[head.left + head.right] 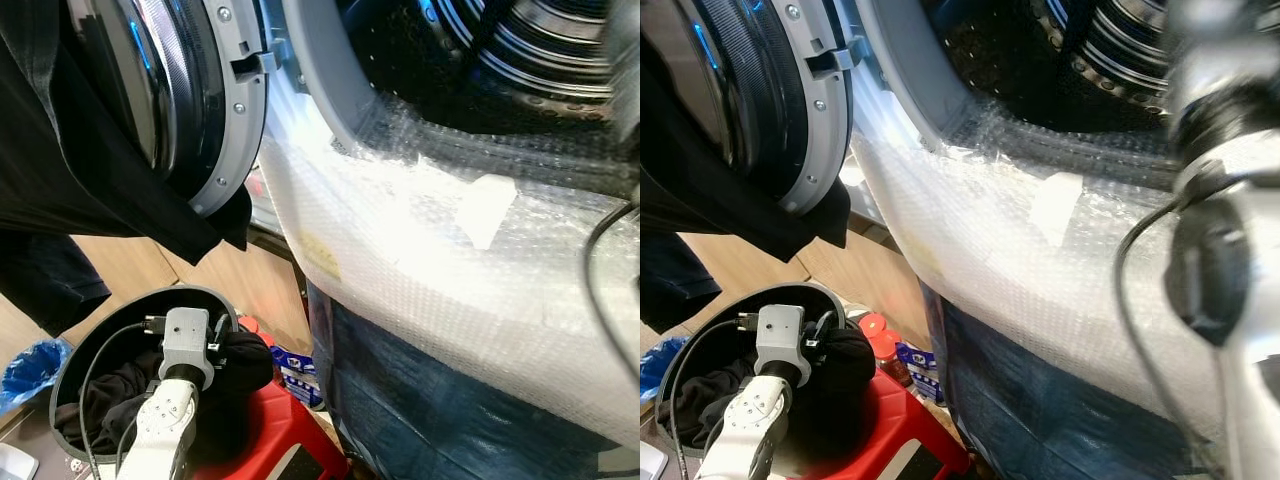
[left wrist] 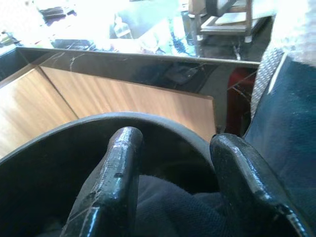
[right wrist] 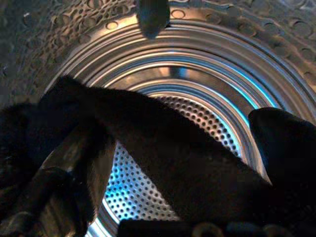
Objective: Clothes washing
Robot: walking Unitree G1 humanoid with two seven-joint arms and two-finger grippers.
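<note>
Now you are loading dark laundry into the washer.
Your right hand is open inside the drum, a black garment lying loose across its fingers. Your left hand, fingers apart, hovers over clothes in the basket.

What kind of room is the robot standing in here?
Probably a home laundry corner. A front-loading washing machine wrapped in bubble wrap stands with its door open, the perforated steel drum shows inside, and a round basket of dark clothes sits beside it.
</note>
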